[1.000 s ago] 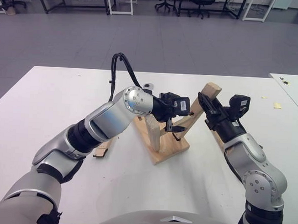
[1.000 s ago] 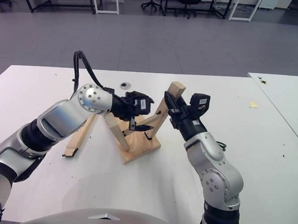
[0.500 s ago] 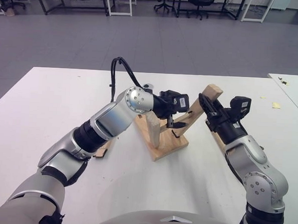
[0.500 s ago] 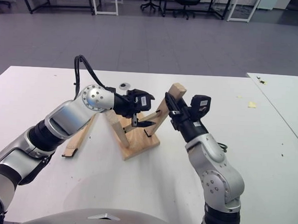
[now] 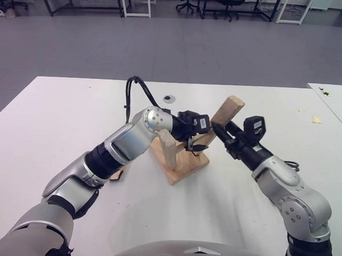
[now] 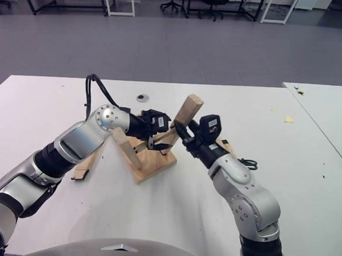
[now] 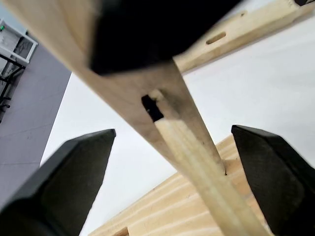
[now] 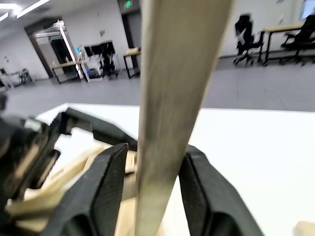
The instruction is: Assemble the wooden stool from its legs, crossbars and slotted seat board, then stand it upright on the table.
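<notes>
Half-built stool (image 5: 179,163) sat mid-bench (image 5: 51,116), seat board (image 5: 186,169) down, legs up. Right gripper (image 5: 218,130) fingers were opening around the tilted leg (image 5: 230,106). Left gripper (image 5: 191,144) fingers (image 7: 74,167) were spread either side of a crossbar (image 7: 197,157). A loose wooden piece (image 6: 83,168) lay beside the stool, toward the bench's left edge.

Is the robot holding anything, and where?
The right gripper is opening around the tilted leg near its middle. The left gripper stands open around a crossbar, holding nothing.
</notes>
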Controlling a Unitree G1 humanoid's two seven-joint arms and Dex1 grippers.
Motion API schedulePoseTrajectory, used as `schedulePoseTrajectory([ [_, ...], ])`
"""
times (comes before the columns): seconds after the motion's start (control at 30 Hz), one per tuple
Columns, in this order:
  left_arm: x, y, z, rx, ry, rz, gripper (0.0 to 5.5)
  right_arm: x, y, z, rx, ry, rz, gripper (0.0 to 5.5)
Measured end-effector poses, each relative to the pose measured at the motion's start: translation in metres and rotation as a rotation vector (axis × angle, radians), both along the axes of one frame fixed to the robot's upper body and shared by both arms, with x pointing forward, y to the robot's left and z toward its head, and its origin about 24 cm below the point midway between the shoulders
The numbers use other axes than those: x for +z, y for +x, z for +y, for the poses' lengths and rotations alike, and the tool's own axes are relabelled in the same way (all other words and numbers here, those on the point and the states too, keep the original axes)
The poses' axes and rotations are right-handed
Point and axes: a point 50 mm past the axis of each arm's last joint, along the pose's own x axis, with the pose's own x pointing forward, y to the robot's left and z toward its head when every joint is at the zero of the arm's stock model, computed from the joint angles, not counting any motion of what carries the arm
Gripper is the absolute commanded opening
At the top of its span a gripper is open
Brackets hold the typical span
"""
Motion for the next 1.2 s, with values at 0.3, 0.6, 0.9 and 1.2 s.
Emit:
schedulePoseTrajectory([
  [0.3,0.033,0.007,0.012,-0.026,-0.144,-0.089,4.33,-0.007,0.004,-0.012,-0.013,0.006,0.078,2.99],
  [0.6,0.112,0.008,0.079,0.036,-0.373,-0.219,4.33,-0.022,-0.004,-0.055,0.096,-0.218,0.093,2.99],
  [0.9,-0.043,0.006,0.188,0.419,0.154,-0.019,4.33,-0.090,0.060,-0.033,0.152,-0.584,0.069,2.99],
  [1.2,-0.098,0.038,0.143,0.385,-0.017,-0.054,4.33,-0.091,0.069,-0.021,0.366,-0.660,-0.022,2.99],
])
